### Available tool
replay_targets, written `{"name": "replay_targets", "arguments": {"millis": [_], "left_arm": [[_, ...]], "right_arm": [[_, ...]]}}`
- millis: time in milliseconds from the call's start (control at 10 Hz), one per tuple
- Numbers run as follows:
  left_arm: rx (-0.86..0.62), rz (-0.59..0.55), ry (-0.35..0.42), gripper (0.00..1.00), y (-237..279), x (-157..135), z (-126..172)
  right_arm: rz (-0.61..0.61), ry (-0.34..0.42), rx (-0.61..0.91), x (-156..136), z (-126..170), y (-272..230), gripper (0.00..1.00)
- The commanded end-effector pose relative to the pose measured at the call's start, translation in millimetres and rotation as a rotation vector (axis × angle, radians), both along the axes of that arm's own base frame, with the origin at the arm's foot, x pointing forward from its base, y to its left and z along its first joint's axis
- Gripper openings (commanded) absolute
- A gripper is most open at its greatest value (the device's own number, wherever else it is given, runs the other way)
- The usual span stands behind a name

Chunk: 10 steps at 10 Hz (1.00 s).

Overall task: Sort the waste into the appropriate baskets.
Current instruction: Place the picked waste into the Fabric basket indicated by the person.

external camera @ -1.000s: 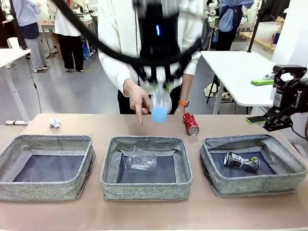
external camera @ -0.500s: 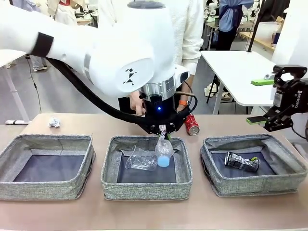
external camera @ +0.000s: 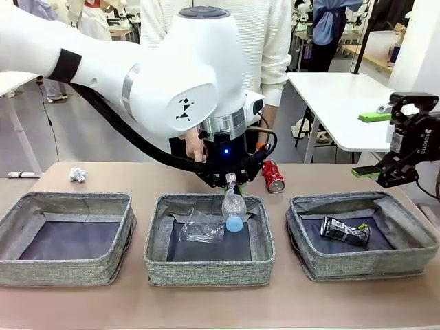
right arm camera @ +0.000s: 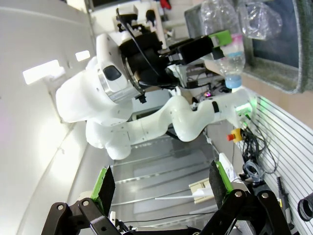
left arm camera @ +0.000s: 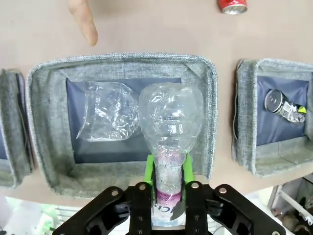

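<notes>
Clear plastic bottle with a blue cap [external camera: 233, 206] hangs cap-down over the middle grey woven basket [external camera: 206, 269], pinched around its middle by your left gripper [left arm camera: 168, 164]; your right gripper [right arm camera: 161, 181] waits wide and empty. Dropped here, it could bounce off the clear plastic cup [external camera: 201, 227] or over the soft far wall. The person's finger [left arm camera: 83, 22] points just beyond that rim, so your free room is upward.

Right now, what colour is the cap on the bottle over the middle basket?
Light blue: the cap of the bottle, clearest in the front view.

White table [external camera: 337, 103], grey floor [external camera: 69, 141]
</notes>
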<state>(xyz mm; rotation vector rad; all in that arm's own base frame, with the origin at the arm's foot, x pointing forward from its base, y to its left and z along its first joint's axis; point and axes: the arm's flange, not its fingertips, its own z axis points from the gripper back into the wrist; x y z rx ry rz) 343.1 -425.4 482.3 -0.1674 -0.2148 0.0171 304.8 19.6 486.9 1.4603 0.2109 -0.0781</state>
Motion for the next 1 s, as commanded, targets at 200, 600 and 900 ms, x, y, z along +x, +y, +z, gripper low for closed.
{"name": "replay_targets", "arguments": {"millis": [200, 600, 900], "left_arm": [[0.021, 0.018, -0.031, 1.0, -2.6, -1.6, 1.8], [0.0, -0.007, -0.02, 1.0, -2.6, -2.7, 4.9], [-0.064, -0.048, 0.031, 1.0, 1.9, -1.1, 8.5]], "right_arm": [[0.0, -0.014, 0.018, 1.0, 2.7, 0.9, 1.0], [0.0, -0.014, 0.018, 1.0, 2.7, 0.9, 1.0], [0.0, -0.014, 0.018, 1.0, 2.7, 0.9, 1.0]]}}
